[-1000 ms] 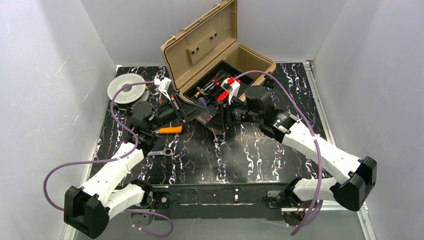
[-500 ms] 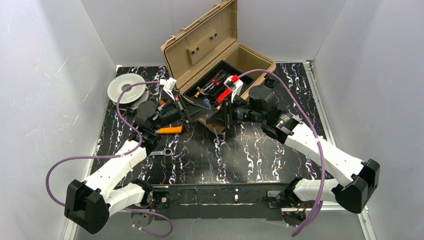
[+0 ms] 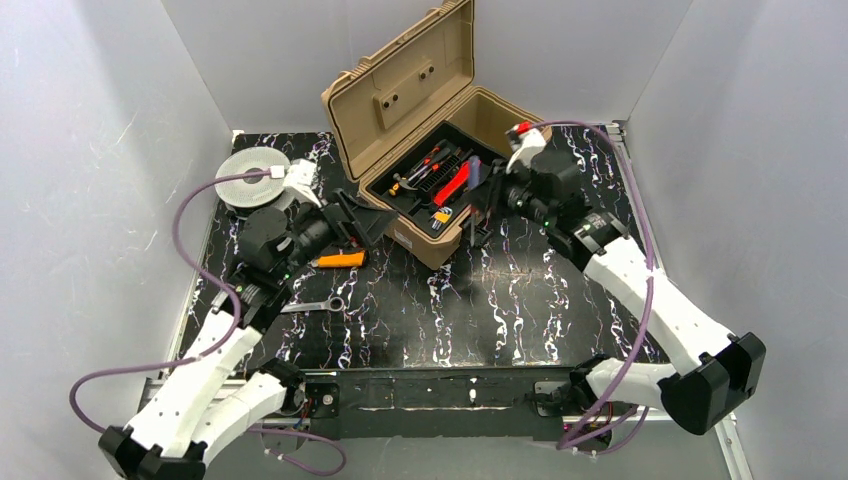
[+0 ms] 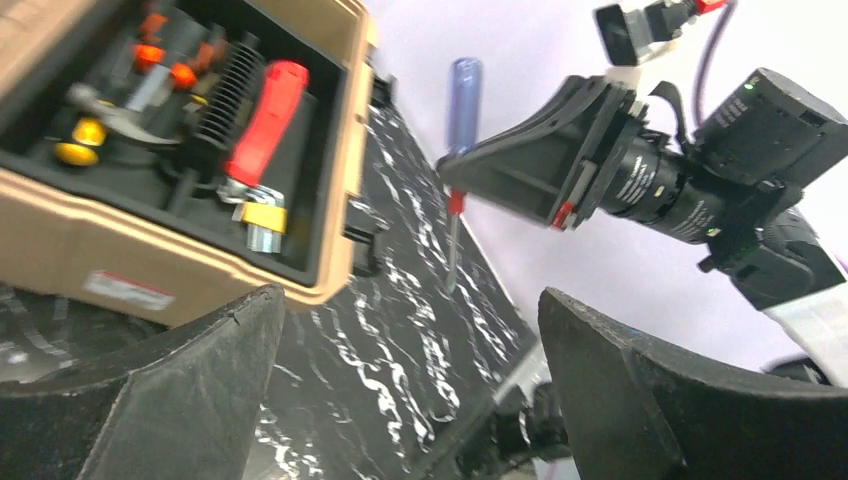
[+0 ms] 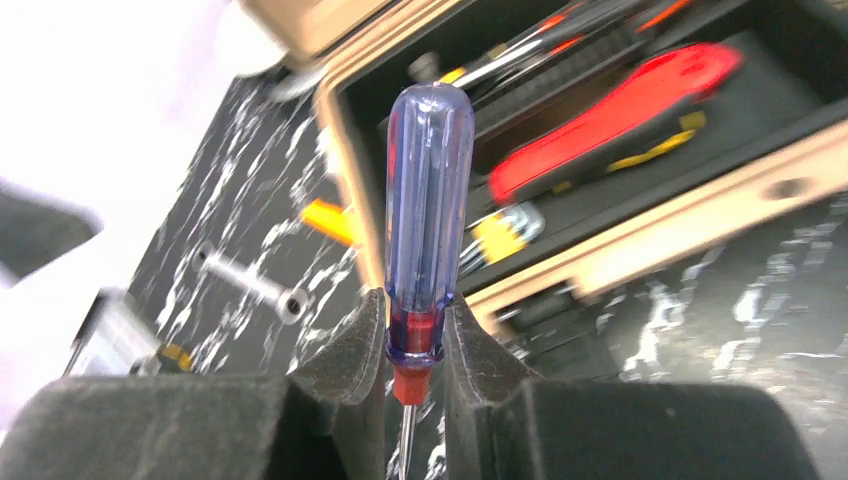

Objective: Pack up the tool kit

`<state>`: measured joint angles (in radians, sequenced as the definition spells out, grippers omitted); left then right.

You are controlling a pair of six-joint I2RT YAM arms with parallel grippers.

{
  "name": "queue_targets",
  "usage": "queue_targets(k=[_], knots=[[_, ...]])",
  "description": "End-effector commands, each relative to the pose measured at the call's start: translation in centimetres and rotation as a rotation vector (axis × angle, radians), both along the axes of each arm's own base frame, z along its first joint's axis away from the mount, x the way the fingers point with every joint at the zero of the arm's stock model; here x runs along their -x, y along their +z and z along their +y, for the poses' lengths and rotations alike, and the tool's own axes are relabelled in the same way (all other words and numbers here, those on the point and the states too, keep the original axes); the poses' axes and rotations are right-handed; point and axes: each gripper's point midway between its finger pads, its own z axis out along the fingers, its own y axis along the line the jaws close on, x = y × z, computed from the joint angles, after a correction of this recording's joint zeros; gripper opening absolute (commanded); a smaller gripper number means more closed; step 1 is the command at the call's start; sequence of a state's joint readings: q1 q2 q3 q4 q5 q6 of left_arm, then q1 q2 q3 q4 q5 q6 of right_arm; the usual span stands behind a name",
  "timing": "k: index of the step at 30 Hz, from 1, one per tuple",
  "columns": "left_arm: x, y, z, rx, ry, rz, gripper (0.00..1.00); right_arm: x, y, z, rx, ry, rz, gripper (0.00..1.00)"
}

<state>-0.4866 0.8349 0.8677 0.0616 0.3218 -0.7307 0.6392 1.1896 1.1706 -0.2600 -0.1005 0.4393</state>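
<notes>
From above, the tan toolbox (image 3: 428,243) stands open at the back of the table (image 3: 500,310), lid thrown back, its black inner tray (image 3: 462,140) holding the red utility knife among other tools. The left gripper (image 3: 372,215) sits just off the box's left front corner, empty. The right gripper (image 3: 482,205) is at the box's right front edge with the blue-handled screwdriver (image 3: 474,174). An orange-handled tool (image 3: 340,260) and a wrench (image 3: 320,305) lie on the table near the left arm; a grey spool (image 3: 250,178) sits at the far left.

In the left wrist view, that gripper's fingers (image 4: 190,390) are spread wide with nothing between them. Beyond them the screwdriver stands upright beside the box, tip down, above the table.

In the right wrist view, the two fingers (image 5: 345,355) are pinched on the lower end of the clear blue handle, just above its red collar, so most of the handle sticks up free.
</notes>
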Motion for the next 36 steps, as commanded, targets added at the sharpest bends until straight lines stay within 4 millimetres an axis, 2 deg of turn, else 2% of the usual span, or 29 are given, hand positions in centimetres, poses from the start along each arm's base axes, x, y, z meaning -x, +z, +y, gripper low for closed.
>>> queue_targets(k=[1,6,9,12,14,15,17,19,22,25,32,33,34,36], knots=[[-0.5,-2.8,4.8,-0.192,0.226,0.031,0.98,-6.6,6.0,-4.1,-0.034,-0.239,-0.211,0.01],[0.5,-4.3,6.0,-0.254,0.245,0.031,0.98,-13.8,8.2,-8.2,0.065,-0.413,-0.321,0.01],[0.7,-4.9,7.8,-0.284,0.320,0.032,0.98,-17.4,8.9,-9.6,0.132,-0.451,-0.407,0.01],[0.8,-5.3,8.9,-0.309,0.365,0.006,0.98,-20.7,9.0,-9.8,0.206,-0.443,-0.485,0.01],[0.9,-5.6,9.5,-0.323,0.390,-0.004,0.98,-22.9,8.4,-9.3,0.258,-0.401,-0.506,0.01],[0.7,-6.0,10.0,-0.333,0.415,0.000,0.98,-24.0,9.0,-9.2,0.286,-0.389,-0.534,0.01],[0.5,-6.8,11.0,-0.352,0.468,0.024,0.98,-26.5,7.5,-8.7,0.340,-0.368,-0.530,0.01],[0.3,-7.5,11.8,-0.374,0.513,0.049,0.98,-28.2,5.9,-8.4,0.396,-0.346,-0.515,0.01],[0.1,-8.2,12.7,-0.399,0.561,0.070,0.98,-30.2,3.5,-8.1,0.456,-0.323,-0.507,0.01],[-0.1,-8.7,13.0,-0.412,0.580,0.076,0.98,-31.3,1.3,-8.2,0.484,-0.314,-0.486,0.01],[-0.4,-9.7,13.2,-0.427,0.597,0.104,0.98,-31.3,-3.3,-7.5,0.471,-0.266,-0.389,0.01],[-0.4,-9.9,13.2,-0.431,0.597,0.113,0.98,-31.3,-3.7,-7.6,0.469,-0.275,-0.367,0.06],[-0.2,-10.4,13.2,-0.437,0.598,0.143,0.98,-31.2,-4.5,-8.4,0.465,-0.317,-0.306,0.48],[0.1,-11.3,13.5,-0.454,0.608,0.195,0.98,-30.3,-3.3,-9.0,0.407,-0.340,-0.261,0.73]])
